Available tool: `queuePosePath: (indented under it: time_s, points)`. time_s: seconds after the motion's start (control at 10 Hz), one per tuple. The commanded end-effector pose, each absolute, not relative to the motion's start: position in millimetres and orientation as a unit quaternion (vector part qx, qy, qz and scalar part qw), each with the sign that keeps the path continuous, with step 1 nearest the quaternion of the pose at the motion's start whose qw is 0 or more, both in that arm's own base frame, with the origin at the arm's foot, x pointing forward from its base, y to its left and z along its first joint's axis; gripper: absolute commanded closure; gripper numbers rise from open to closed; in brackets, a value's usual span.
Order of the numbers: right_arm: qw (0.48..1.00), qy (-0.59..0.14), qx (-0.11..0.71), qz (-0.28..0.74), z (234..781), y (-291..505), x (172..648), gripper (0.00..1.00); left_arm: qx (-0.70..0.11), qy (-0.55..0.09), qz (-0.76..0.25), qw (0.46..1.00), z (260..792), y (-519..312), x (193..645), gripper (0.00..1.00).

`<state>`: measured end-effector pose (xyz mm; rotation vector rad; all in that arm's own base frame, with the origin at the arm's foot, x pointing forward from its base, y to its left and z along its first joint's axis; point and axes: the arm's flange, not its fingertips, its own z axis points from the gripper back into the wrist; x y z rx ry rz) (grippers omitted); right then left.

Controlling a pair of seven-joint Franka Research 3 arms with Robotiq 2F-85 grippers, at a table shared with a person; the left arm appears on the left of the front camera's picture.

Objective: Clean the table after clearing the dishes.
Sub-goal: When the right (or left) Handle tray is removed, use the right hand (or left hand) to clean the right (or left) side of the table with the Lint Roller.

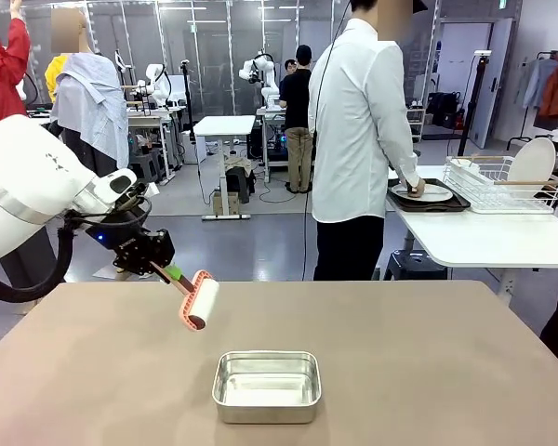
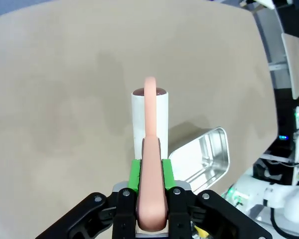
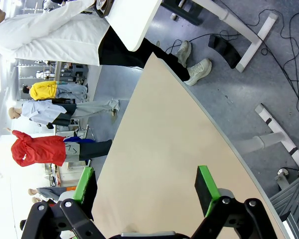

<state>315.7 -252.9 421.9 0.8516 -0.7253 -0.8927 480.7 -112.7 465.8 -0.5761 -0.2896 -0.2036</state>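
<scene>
Here, in the front view, the left gripper (image 1: 170, 270) reaches in from the left edge, its jaws pinched on the pink handle of a lint roller (image 1: 203, 303). The white roll hangs tilted over the left-centre of the table (image 1: 428, 353), clear of the top. A steel pan (image 1: 266, 385) sits on the table at lower centre, apart from the roller. At upper right, a person (image 1: 358, 121) in a white shirt stands at a white table (image 1: 488, 240), one hand (image 1: 413, 185) on a plate (image 1: 433, 194) that lies on a dark tray (image 1: 451, 205). Just right of the tray, a white dish rack (image 1: 484, 190) holds another plate (image 1: 532, 160) upright.

In the left wrist view, the green pads (image 2: 134, 174) press on both sides of the pink handle, which runs up the middle to the white roll (image 2: 139, 119). The pan (image 2: 204, 157) lies at right of centre, and the taupe tabletop (image 2: 65, 99) spans the upper and left parts.

In the right wrist view, the right gripper (image 3: 144, 183) stands spread wide along the bottom, nothing between its pads, with the tabletop (image 3: 159, 149) running through the centre. The person's white shirt (image 3: 50, 30) shows sideways at upper left.
</scene>
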Motion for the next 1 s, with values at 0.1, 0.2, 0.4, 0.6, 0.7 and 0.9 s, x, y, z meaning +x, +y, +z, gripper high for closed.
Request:
queuePosePath:
  time_s: [0.1, 0.2, 0.4, 0.6, 0.7, 0.9]
  points:
    - [0.757, -0.331, 0.390, -0.406, 423.2, -253.9, 314.3, 0.00, -0.376, -0.098, -0.034, 0.921, 457.8, -75.8, 505.5, 0.80]
    - [0.757, -0.331, 0.390, -0.406, 423.2, -253.9, 314.3, 0.00, -0.386, -0.083, -0.017, 0.919, 445.5, -66.7, 505.2, 0.80]
    - [0.757, -0.331, 0.390, -0.406, 423.2, -253.9, 314.3, 0.00, -0.435, -0.061, -0.001, 0.898, 412.2, -54.5, 509.6, 0.80]
    - [0.757, -0.331, 0.390, -0.406, 423.2, -253.9, 314.3, 0.00, -0.453, -0.042, -0.011, 0.890, 379.0, -53.9, 510.9, 0.80]
    - [0.757, -0.331, 0.390, -0.406, 423.2, -253.9, 314.3, 0.00, -0.465, -0.044, -0.014, 0.884, 367.3, -53.3, 511.2, 0.80]
    - [0.757, -0.331, 0.390, -0.406, 423.2, -253.9, 314.3, 0.00, -0.446, -0.059, -0.022, 0.893, 340.3, -55.7, 508.9, 0.80]
